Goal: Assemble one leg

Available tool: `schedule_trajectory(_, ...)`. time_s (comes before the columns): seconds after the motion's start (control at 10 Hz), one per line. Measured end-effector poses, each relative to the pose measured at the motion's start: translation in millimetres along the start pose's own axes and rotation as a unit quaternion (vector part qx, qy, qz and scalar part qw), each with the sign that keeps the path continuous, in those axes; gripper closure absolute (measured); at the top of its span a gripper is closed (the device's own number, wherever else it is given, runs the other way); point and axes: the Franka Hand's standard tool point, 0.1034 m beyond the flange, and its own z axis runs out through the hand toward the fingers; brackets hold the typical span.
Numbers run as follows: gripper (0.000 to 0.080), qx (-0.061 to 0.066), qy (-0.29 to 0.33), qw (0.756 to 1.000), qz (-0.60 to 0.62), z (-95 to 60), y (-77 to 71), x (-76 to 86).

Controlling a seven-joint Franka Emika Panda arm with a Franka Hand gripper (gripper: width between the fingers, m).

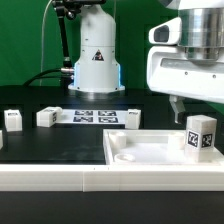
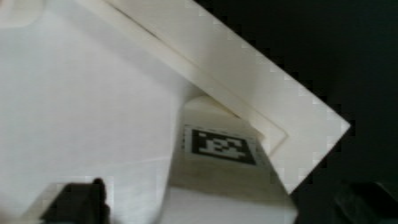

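Observation:
A leg (image 1: 200, 136), a stubby white block with black-and-white tags, stands upright in the corner of the large white panel (image 1: 140, 152) at the exterior view's right. My gripper (image 1: 199, 106) hangs just above it. In the wrist view the leg (image 2: 224, 150) shows its tag and runs down between my fingers. The gripper (image 2: 214, 208) is open. One dark fingertip (image 2: 73, 203) stands well apart from the leg. The other is at the opposite edge. The panel's raised rim (image 2: 267, 80) shows beside the leg.
Three loose legs lie on the black table behind the panel: one (image 1: 12, 120) at the exterior view's far left, another (image 1: 46, 117) beside it, the third (image 1: 130, 118) further right. The marker board (image 1: 94, 115) lies between them. The robot base (image 1: 95, 60) stands behind.

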Motion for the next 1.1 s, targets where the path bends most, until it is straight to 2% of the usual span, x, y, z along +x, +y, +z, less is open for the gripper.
schedule_trajectory(0.4, 0.015, 0.0, 0.001, 0.987, -0.16, -0.8, -1.4, -0.3)
schedule_trajectory(0.7, 0.015, -0.009, 0.007, 0.95, -0.311, -0.7, -0.6, 1.1)
schedule_trajectory(1.1, 0.015, -0.017, 0.016, 0.887, -0.461, -1.8, -1.3, 4.7)
